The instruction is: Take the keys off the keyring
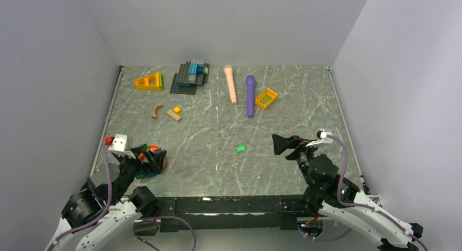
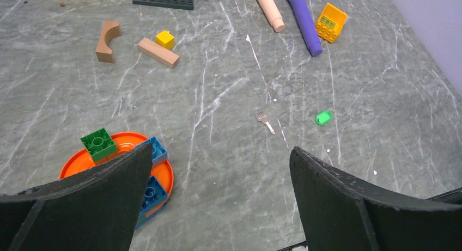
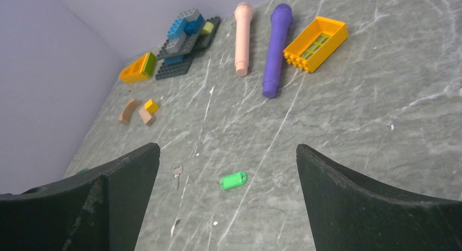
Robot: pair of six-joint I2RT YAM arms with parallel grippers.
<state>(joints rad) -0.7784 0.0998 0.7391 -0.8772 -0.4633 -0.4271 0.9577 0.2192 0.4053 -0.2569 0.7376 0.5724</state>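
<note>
A small silver key point(image 2: 265, 121) lies loose on the grey marbled table; it also shows in the right wrist view point(image 3: 177, 173) and faintly in the top view point(image 1: 210, 146). A green key tag point(image 1: 241, 148) lies to its right, apart from it, seen too in the left wrist view point(image 2: 323, 118) and the right wrist view point(image 3: 233, 180). I cannot make out a ring on the tag. My left gripper point(image 1: 154, 159) is open and empty at the near left. My right gripper point(image 1: 281, 144) is open and empty, right of the tag.
An orange dish point(image 2: 124, 146) with green and blue bricks sits under my left fingers. At the back lie a pink stick point(image 1: 231, 83), a purple stick point(image 1: 250, 94), yellow bricks point(image 1: 266, 98), a grey brick plate point(image 1: 185, 81) and wooden blocks point(image 1: 165, 111).
</note>
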